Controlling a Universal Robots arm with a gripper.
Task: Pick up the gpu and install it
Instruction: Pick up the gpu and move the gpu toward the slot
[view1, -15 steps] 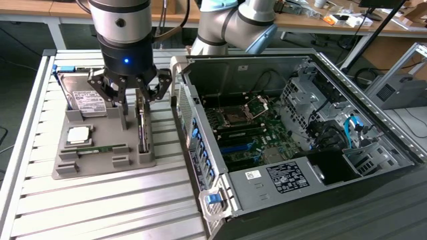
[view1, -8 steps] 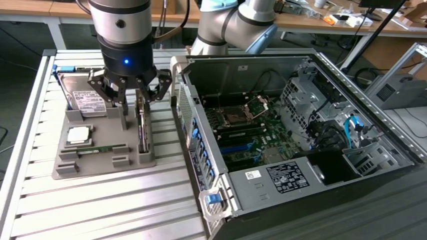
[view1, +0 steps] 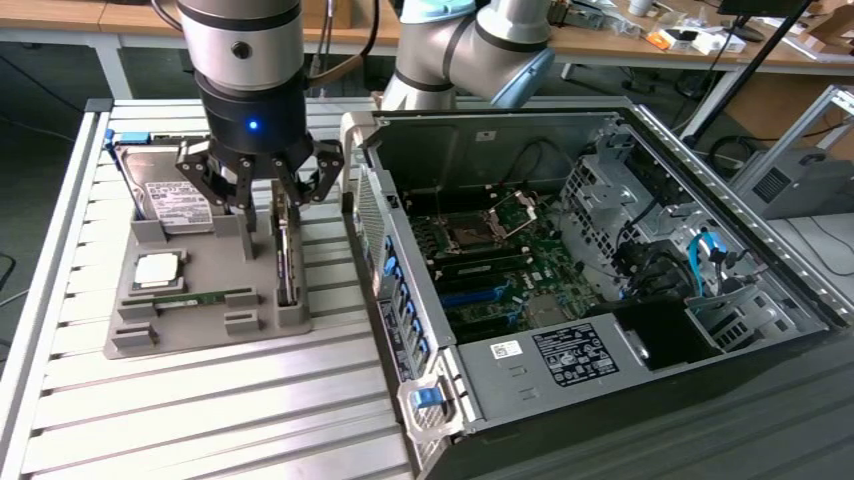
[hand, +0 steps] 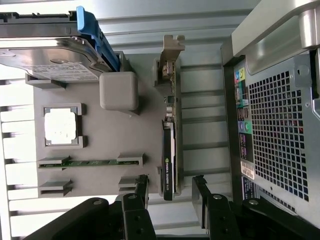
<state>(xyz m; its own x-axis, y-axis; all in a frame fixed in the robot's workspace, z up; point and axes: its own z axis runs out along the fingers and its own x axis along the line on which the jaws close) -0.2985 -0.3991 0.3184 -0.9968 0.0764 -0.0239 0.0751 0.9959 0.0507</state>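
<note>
Slatted metal counter (view1: 200, 420) carries a grey tray (view1: 200, 328); the gpu (hand: 168, 150) stands edge-on in its slot there, not yet lifted; the gripper (hand: 170, 180) hangs over it, fingers (hand: 142, 187) spread open either side, gripping nothing; pick-up and fitting into the open computer case (view1: 481, 150) both remain.

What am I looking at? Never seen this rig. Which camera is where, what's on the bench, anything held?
One robot arm with a two-fingered tool for grasping. The exterior view is from a camera off the arm; the wrist view from one on its wrist, looking past the tool's fingers. On the slatted table sits a grey tray holding a hard drive, a processor chip, a memory stick and the gpu, standing on edge. Beside it lies an open computer case. The tool is open, a finger on either side of the gpu, gaps showing, so nothing is held.
</note>
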